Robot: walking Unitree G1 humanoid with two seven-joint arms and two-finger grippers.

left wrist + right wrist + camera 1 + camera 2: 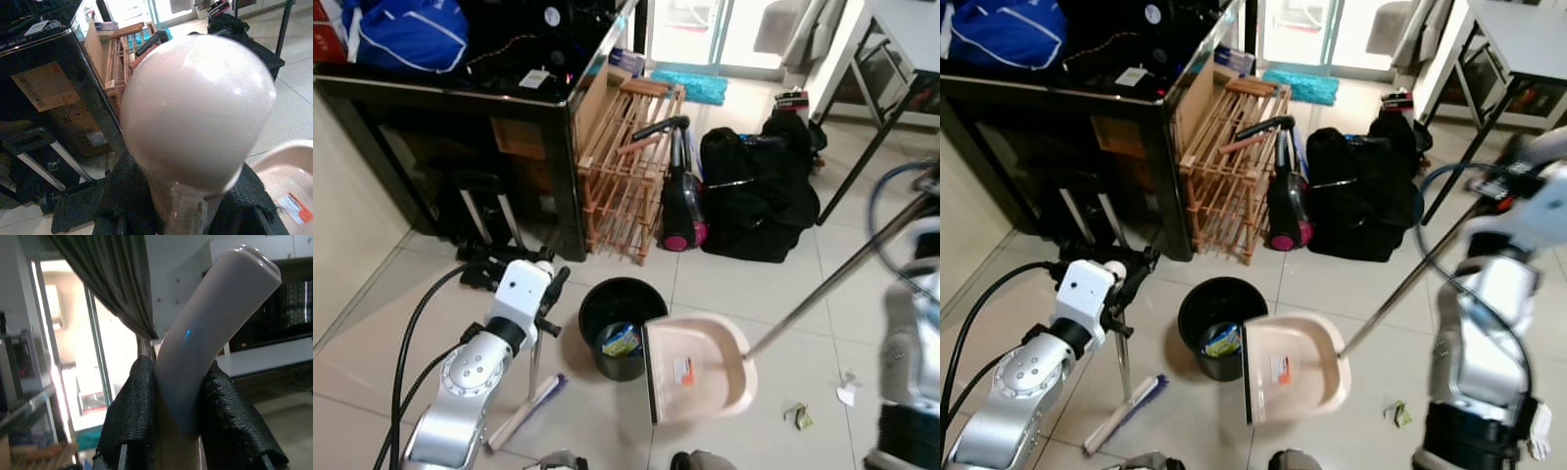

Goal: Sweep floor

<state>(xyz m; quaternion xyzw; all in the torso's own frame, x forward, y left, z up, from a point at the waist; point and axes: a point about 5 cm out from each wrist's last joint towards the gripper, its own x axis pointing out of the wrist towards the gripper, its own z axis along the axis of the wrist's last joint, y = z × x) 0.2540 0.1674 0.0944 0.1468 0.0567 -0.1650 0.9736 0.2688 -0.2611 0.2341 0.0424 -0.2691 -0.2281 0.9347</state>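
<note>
My left gripper [188, 208] is shut on the rounded pale top of the broom handle [195, 107]. The broom stands upright, its brush head [524, 411] on the tiles left of a black bin [619, 304]. My right gripper [178, 416] is shut on the pale grip of the dustpan's long metal pole [832, 284]. The beige dustpan [700, 367] is tipped up with its dark lip beside the bin's rim and looks empty apart from an orange label. Some litter [622, 341] lies inside the bin. A white scrap [847, 390] and a green scrap [798, 416] lie on the floor to the right.
A black cabinet [460, 98] stands at the back left, with a wooden rack [626, 162] leaning beside it. A hand vacuum [680, 196] and a black bag [759, 191] sit behind the bin. Dark table legs [862, 127] rise at the right.
</note>
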